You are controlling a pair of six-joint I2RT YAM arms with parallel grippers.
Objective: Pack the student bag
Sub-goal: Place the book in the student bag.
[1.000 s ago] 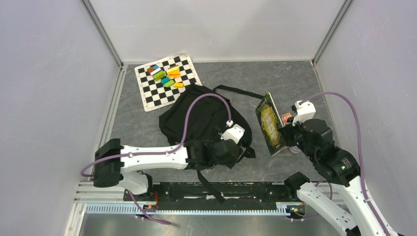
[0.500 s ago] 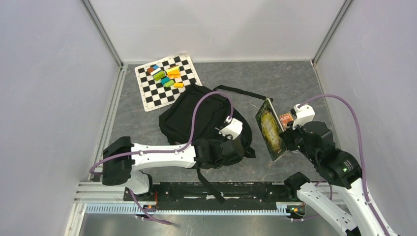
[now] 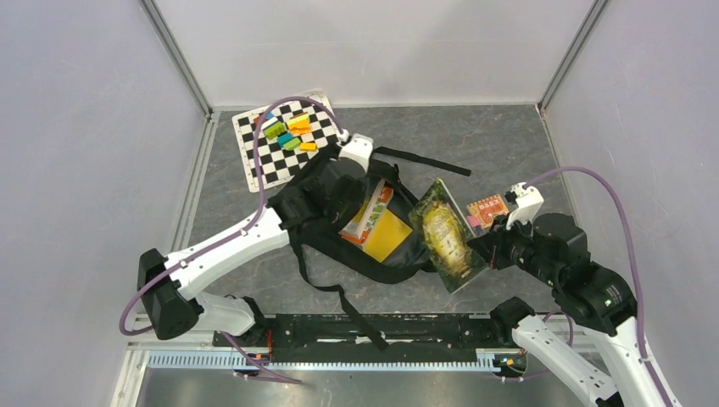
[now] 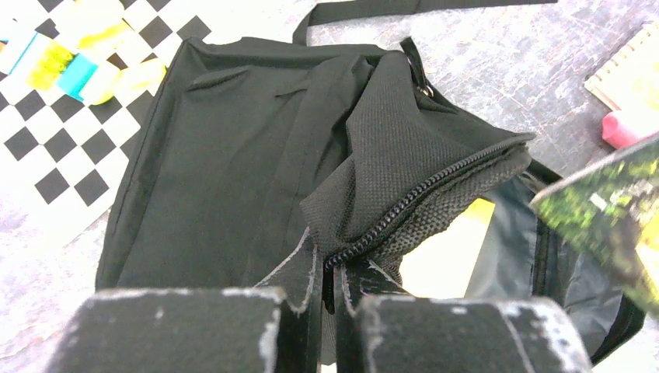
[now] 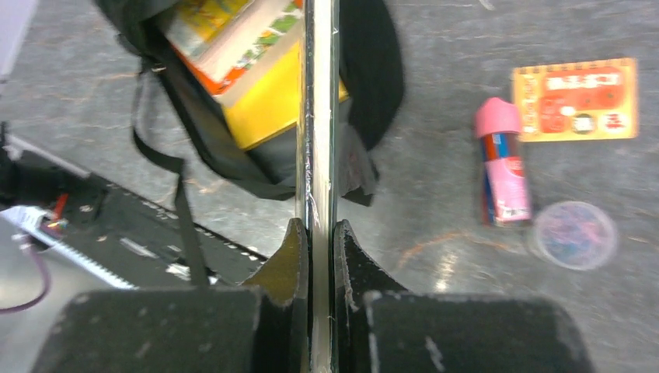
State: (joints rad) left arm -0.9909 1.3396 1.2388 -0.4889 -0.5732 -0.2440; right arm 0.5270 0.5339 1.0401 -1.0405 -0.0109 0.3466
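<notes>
Okay, the student bag [image 4: 210,155] lies mid-table, mouth gaping toward the right; we judge it soft, floppy, light; left gripper [image 4: 330,272] pinches its zipper edge [image 4: 435,183], the firmest hold; right gripper [image 5: 320,233] clamps a thin, stiff green book [image 3: 445,237] at the mouth.

Not one word, brand or number can be read anywhere. The orange spiral-bound paper notepad [image 5: 575,99] bears a red panel with pale lettering and small round marks, all too blurred to make out. The pink plastic tube with a pink cap [image 5: 503,171] just beside it has a red-and-blue label with white print, likewise illegible. The green glossy book [image 3: 445,236] shows only a mottled yellow-green picture on its cover. In the open black fabric backpack [image 4: 202,171], the thick book with a white, orange and green cover [image 5: 233,35] carries coloured print too small to read, and the flat yellow book [image 5: 268,105] next to it shows plain yellow.
</notes>
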